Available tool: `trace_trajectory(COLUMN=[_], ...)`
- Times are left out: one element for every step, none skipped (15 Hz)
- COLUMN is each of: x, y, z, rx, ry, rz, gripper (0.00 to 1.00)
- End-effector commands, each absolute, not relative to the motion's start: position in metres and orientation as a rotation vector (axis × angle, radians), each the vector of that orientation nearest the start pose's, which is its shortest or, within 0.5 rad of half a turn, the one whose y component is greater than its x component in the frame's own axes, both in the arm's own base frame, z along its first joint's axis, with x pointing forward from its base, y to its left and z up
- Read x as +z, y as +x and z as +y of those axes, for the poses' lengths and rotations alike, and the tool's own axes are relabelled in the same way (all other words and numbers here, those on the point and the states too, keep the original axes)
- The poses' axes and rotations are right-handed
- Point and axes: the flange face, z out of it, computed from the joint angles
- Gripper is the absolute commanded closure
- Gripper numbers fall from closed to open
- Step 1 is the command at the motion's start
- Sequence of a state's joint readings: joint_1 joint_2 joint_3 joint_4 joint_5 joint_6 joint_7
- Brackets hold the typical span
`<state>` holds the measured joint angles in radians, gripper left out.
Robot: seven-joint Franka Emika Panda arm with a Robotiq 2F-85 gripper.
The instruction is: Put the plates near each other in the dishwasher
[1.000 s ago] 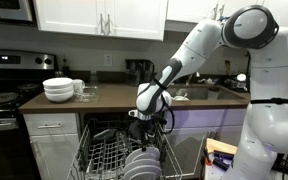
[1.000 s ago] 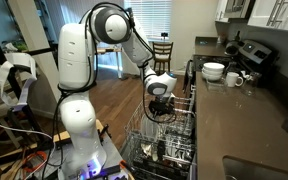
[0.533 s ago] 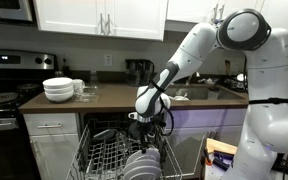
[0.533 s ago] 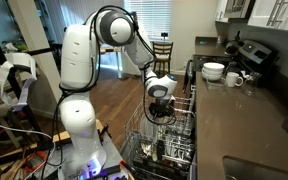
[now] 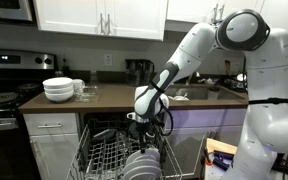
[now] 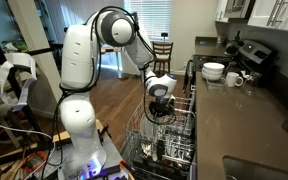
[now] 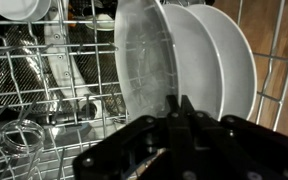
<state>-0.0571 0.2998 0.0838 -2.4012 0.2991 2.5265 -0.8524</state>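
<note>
On the counter [image 5: 109,97] at left, a stack of white bowls [image 5: 58,89]. Further right, over the open dishwasher [image 5: 104,155], the claw [image 5: 147,132] pointing down, fingers pressed together. Just below, the white plates [image 5: 142,165] upright in the wire rack. In the wrist view, a clear glass [image 7: 19,140] at left, then three plates side by side, close together.

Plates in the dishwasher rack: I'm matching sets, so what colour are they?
The plates are plain white to pale grey, no pattern; clearest in the wrist view.
</note>
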Motion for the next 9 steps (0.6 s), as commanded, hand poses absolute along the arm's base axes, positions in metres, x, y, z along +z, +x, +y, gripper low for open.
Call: trace_trajectory(x=[0.182, 0.184, 0.187, 0.191, 0.194, 0.197, 0.2, 0.203, 0.205], y=[0.49, 0.49, 0.489, 0.488, 0.487, 0.486, 0.486, 0.486, 0.487], z=[0.036, 0.038, 0.041, 0.043, 0.045, 0.047, 0.049, 0.05, 0.052], rx=[0.161, 0.174, 0.186, 0.2, 0.212, 0.219, 0.22, 0.222, 0.221], ry=[-2.774, -2.78, -2.79, -2.799, -2.804, -2.811, -2.817, -2.823, -2.826], rz=[-0.881, -0.881, -0.881, -0.871, -0.862, -0.838, -0.82, -0.803, -0.788], gripper=[0.99, 0.99, 0.99, 0.99, 0.99, 0.99, 0.99, 0.99, 0.99])
